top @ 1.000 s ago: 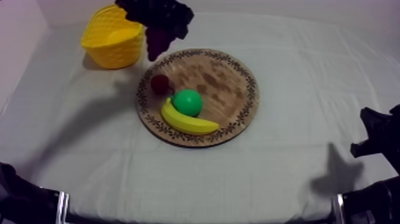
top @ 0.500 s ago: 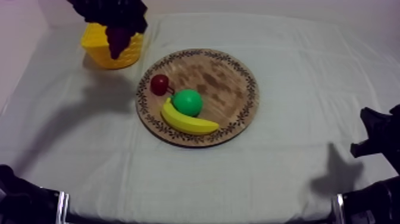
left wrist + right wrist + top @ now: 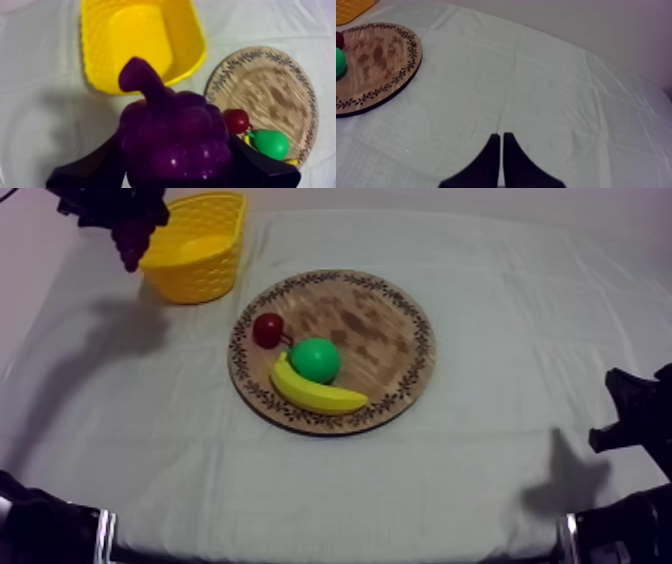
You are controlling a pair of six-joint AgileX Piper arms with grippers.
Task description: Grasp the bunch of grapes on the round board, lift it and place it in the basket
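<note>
We hold the bunch of grapes (image 3: 172,135) gripped in our left fingers (image 3: 92,169), in the air at the edge of the yellow basket (image 3: 140,40), while our right fingers (image 3: 493,160) lie closed together on nothing above the worktop (image 3: 546,90).

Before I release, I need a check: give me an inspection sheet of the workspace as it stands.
Surface: cloth, creased, lying flat.
Job's things: grapes held in the air beside the yellow basket, not in it; basket upright, empty; board mid-table.
Clutter: banana, pear and small red fruit close together on the board.
Grippers: left gripper shut on the grapes; right gripper shut on nothing, low at the table's right.
Cables: a thin dark one by the left arm.
Surroundings: pale wall behind the table.
</note>
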